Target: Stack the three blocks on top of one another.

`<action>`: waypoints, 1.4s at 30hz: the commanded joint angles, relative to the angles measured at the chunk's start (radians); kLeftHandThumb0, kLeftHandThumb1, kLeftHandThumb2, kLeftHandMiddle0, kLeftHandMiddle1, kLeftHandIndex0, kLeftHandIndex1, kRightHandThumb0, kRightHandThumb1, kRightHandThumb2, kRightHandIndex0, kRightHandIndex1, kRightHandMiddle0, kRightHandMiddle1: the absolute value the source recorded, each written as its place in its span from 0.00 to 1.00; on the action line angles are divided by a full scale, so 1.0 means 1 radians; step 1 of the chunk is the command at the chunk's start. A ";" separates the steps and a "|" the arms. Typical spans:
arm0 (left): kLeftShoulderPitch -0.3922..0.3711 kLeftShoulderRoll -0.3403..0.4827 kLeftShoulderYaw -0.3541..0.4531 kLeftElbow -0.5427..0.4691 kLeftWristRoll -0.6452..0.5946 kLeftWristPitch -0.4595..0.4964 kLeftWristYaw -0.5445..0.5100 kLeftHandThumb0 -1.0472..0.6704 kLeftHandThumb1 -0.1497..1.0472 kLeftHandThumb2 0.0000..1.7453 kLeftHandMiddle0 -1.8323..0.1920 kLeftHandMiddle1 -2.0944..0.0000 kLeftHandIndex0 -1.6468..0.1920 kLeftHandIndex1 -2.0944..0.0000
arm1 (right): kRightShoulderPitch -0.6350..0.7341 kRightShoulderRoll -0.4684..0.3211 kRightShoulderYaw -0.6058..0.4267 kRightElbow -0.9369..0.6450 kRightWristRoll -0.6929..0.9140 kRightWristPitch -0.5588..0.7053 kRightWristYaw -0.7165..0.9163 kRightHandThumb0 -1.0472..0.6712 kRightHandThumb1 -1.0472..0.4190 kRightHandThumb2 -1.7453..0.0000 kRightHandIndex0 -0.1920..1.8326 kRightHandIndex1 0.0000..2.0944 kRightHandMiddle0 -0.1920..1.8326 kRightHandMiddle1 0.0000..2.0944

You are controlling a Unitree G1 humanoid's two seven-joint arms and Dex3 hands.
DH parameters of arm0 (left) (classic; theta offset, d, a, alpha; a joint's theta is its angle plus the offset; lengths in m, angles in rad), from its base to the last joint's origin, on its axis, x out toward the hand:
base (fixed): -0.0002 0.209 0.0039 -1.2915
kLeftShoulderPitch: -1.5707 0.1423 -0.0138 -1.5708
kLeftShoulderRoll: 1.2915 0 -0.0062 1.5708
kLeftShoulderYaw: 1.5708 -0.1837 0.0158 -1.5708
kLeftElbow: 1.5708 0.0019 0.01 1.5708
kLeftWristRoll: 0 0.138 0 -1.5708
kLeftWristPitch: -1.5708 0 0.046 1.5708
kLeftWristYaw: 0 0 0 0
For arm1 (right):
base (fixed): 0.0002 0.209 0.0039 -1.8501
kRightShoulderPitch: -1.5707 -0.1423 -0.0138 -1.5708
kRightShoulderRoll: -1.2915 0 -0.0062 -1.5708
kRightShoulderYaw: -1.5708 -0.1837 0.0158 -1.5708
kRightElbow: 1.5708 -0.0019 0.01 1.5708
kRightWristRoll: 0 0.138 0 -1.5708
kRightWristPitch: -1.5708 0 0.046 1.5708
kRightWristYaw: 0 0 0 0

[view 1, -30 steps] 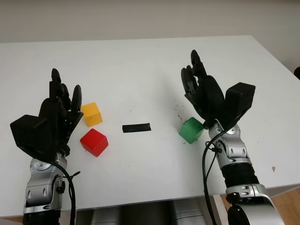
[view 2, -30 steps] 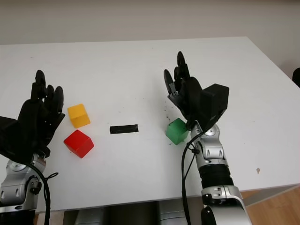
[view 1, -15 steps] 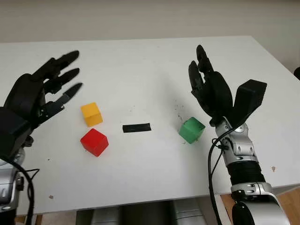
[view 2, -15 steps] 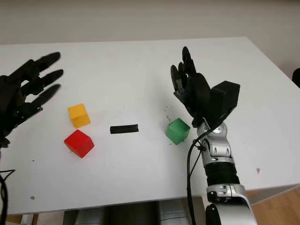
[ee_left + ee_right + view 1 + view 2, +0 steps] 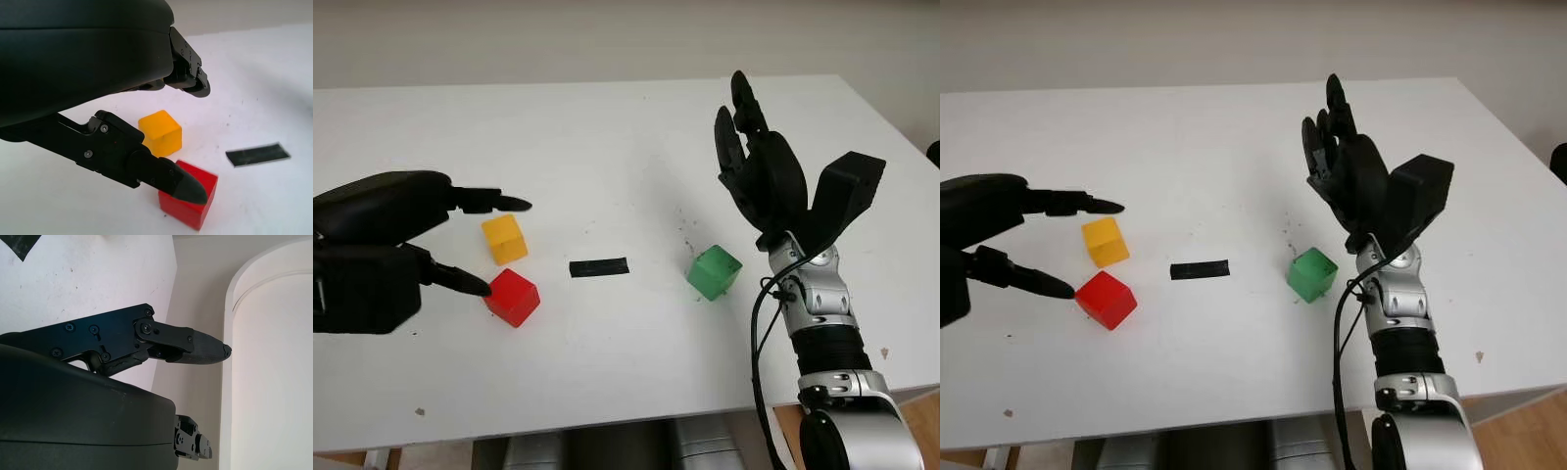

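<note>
The red block (image 5: 512, 297) sits on the white counter (image 5: 607, 147) with the yellow block (image 5: 503, 238) just behind it, apart. The green block (image 5: 714, 271) lies well off to the right, a black strip (image 5: 598, 266) between. The left hand (image 5: 386, 245) is open, one fingertip (image 5: 475, 286) at the red block's left edge. The right hand (image 5: 759, 171) is raised open above the green block.

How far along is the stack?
Nothing stacked: red block, yellow block and green block all sit apart on the table. Left hand is open beside red and yellow. Right hand is open, raised behind green. All three placements remain.
</note>
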 commanded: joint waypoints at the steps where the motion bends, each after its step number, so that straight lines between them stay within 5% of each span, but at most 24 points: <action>1: -0.028 0.023 -0.018 -0.026 0.024 0.001 -0.018 0.24 0.81 0.02 0.82 0.99 0.73 0.95 | -0.018 -0.009 -0.003 -0.008 -0.003 -0.008 -0.006 0.25 0.00 0.68 0.00 0.00 0.00 0.00; 15: -0.094 0.010 -0.112 -0.052 0.219 -0.089 -0.035 0.26 0.78 0.03 0.85 0.98 0.63 0.95 | -0.006 -0.006 0.003 -0.017 -0.007 -0.001 -0.017 0.25 0.00 0.69 0.00 0.00 0.00 0.00; 21: -0.073 -0.011 -0.118 -0.046 0.291 -0.140 0.007 0.25 0.78 0.03 0.97 0.99 0.61 0.96 | -0.001 -0.007 0.004 -0.023 -0.008 0.005 -0.017 0.24 0.00 0.70 0.00 0.00 0.00 0.00; 42: -0.009 -0.075 -0.122 0.010 0.303 -0.186 0.034 0.23 0.82 0.03 1.00 0.99 0.60 0.97 | -0.002 -0.005 0.001 -0.029 -0.003 0.009 -0.021 0.24 0.00 0.70 0.00 0.00 0.00 0.00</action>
